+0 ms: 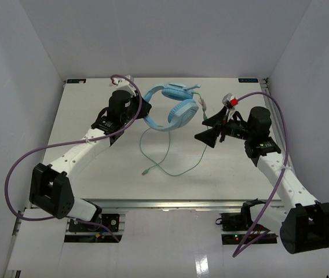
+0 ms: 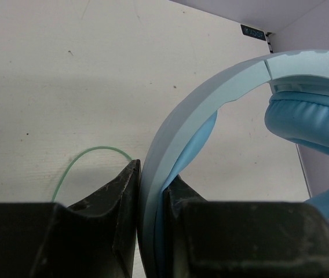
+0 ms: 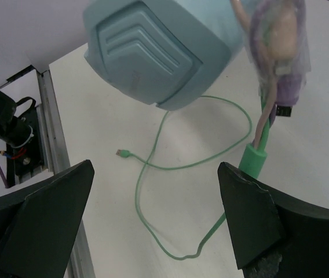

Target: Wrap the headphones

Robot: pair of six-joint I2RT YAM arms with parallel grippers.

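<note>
White matte desk (image 1: 222,179) with a few small dark specks. Light blue headphones (image 1: 173,107) are held up over its far middle by the left claw. Their thin pale-green cable (image 1: 179,174) hangs down onto the desk, looping nearward from the headphones. The plug (image 1: 145,171) sits near-left of the headphones, well apart.

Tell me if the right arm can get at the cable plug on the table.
Probably yes: the right claw stands open and the plug lies on bare table with nothing between them.
</note>
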